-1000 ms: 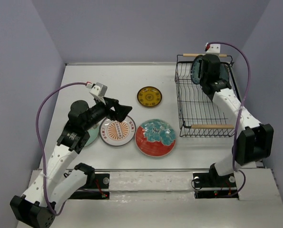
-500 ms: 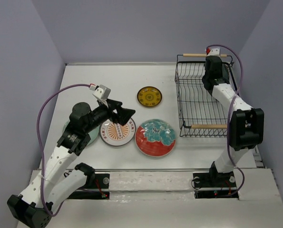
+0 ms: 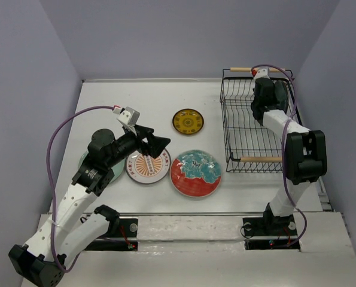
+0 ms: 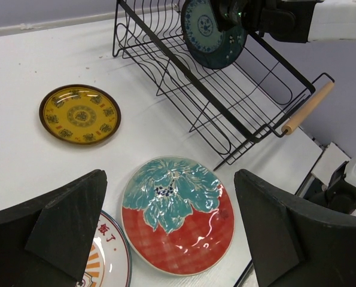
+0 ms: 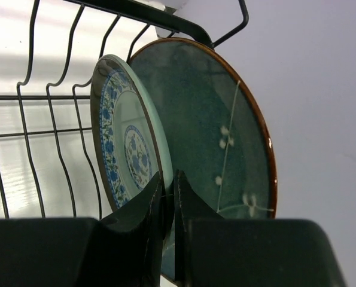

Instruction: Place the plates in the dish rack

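Right pincer (image 5: 167,197) is pinching the rim of the blue-patterned plate (image 5: 127,149), held upright at the far end of the dish rack (image 3: 249,128), right in front of the dark teal plate (image 5: 213,131). Left pincer (image 3: 155,142) is spread wide above the white-and-orange plate (image 3: 146,165), which lies beside the red plate (image 3: 195,173) on the surface (image 3: 166,101).

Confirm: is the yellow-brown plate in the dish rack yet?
No, the yellow-brown plate lies flat on the table, outside the dish rack.
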Available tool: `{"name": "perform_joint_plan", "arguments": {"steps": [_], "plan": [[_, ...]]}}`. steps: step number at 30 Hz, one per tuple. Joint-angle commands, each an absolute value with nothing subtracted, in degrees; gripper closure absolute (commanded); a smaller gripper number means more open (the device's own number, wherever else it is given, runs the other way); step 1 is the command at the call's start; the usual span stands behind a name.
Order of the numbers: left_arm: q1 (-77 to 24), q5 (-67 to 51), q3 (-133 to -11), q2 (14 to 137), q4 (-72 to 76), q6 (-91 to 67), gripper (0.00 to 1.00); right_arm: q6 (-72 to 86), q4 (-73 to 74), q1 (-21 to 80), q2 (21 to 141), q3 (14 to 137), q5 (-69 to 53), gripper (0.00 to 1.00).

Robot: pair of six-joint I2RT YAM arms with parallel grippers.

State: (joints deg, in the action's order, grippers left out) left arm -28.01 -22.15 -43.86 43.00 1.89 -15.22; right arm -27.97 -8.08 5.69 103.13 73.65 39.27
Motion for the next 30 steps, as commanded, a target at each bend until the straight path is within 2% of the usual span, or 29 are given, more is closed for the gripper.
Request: {"name": "perform_joint_plan", "arguments": {"steps": [1, 12, 14, 15, 17, 18, 20, 23, 30], "plan": [[-28.1, -22.1, -45.1, 42.6, 3.2, -14.2, 0.01, -28.5, -14.4, 6.1, 103.8, 73.3, 38.8, 0.93], [-28.2, -21.8, -45.0, 42.9, 3.2, -14.3, 0.01, -23.0, -14.2, 5.4, 107.5, 72.2, 39.0, 0.93], [-28.2, -21.7, -45.0, 43.1, 3.2, -14.4, 0.01, -21.3, -13.3, 5.4, 106.9, 72.2, 37.9, 0.86], [-28.3, -21.6, -45.0, 43.2, 3.3, -14.3, 0.01, -20.4, -12.7, 5.4, 106.8, 72.5, 37.8, 0.76], [-28.3, -21.6, -44.9, 43.5, 3.3, -14.3, 0.01, -18.0, -10.6, 4.9, 106.6, 73.3, 37.9, 0.63], [-28.3, -21.4, -44.9, 43.7, 3.2, -14.3, 0.01, -17.5, -10.2, 4.9, 106.4, 74.1, 38.4, 0.48], [-28.2, -21.1, -44.9, 44.3, 3.2, -14.3, 0.01, -15.7, -8.3, 4.9, 106.0, 75.7, 38.8, 0.33], [-28.2, -20.7, -45.0, 45.4, 2.8, -14.2, 0.01, -12.5, -5.5, 4.9, 104.5, 76.9, 37.9, 0.25], [-28.2, -16.8, -45.7, 49.1, 1.1, -13.8, 0.01, -7.8, -1.0, 4.9, 98.9, 78.1, 32.5, 0.24]]}}
